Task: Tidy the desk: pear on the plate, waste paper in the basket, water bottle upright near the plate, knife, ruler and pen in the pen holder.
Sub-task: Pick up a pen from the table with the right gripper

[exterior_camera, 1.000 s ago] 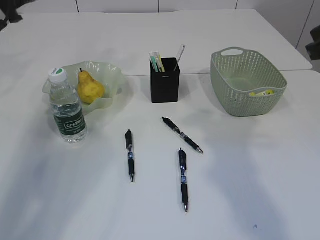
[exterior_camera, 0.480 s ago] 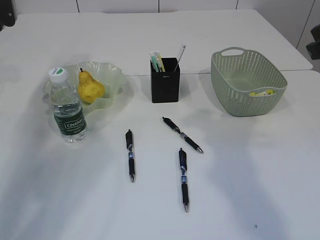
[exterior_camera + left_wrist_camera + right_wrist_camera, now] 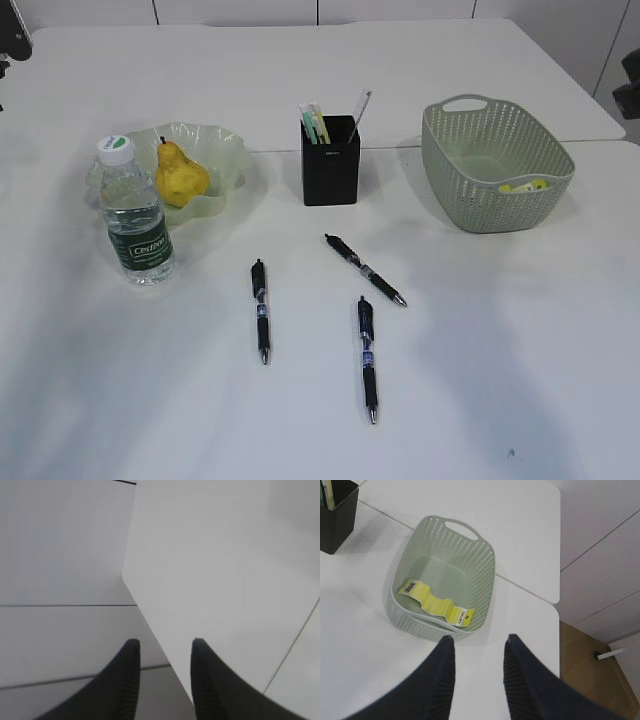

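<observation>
Clearly the three pens are what remains: they lie loose on the open middle of the worktop (image 3: 560, 330), toward its near edge, one on the left (image 3: 260, 311), one angled just in front of the pen holder (image 3: 364, 270), and one nearest the front edge (image 3: 367, 358). I judge them light, stiff and slick, apt to roll, so a pinch across the barrel at mid-length, by the grip band, looks safest.

The pen holder (image 3: 330, 160) stands upright near the middle, toward the far edge, already carrying pale green and clear sticks, probably the knife and ruler, though I cannot tell which is which. The basket (image 3: 470, 555) sits toward the right edge with the waste paper (image 3: 436, 603) on its floor. The plate (image 3: 225, 150) near the left edge holds the pear (image 3: 180, 176); the water bottle (image 3: 135, 215) stands upright just in front of it.

The left claw (image 3: 162, 647) hangs off the worktop's corner, apart and empty. The right claw (image 3: 477, 642) hovers to the right of the basket, apart, gripping nothing
</observation>
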Controlling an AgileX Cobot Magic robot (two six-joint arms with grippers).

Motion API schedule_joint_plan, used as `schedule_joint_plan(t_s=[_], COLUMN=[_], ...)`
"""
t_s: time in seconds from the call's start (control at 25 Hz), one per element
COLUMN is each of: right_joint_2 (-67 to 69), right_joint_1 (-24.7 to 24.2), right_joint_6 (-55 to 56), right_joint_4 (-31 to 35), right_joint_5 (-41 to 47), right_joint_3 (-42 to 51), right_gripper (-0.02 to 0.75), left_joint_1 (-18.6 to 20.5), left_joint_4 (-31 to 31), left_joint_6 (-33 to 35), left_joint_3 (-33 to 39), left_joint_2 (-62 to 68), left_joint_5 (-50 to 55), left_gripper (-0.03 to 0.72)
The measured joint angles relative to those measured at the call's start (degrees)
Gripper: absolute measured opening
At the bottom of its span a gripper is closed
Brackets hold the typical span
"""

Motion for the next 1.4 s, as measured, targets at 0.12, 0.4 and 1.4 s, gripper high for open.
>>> schedule_joint_plan(t_s=[0.12, 0.4, 1.4], right_joint_2=[0.00, 0.00, 0.00], right_joint_1=[0.00, 0.00, 0.00], right_joint_6=[0.00, 0.00, 0.43], right_joint_4=[0.00, 0.00, 6.59], right_joint_5=[0.00, -0.48, 12.96], right_joint_3=[0.00, 0.00, -2.67], right_gripper=[0.279, 0.279, 0.279], left_joint_1=[0.00, -0.11, -6.28], left_joint_4=[-8.58, -34.10, -80.94], left_joint_6=[-0.47, -0.57, 3.30], left_joint_3=[0.00, 0.08, 0.08], left_joint_2=[-0.05, -3.26, -14.08], left_joint_5=[0.49, 1.93, 39.38], left_gripper=[0.232, 0.232, 0.230])
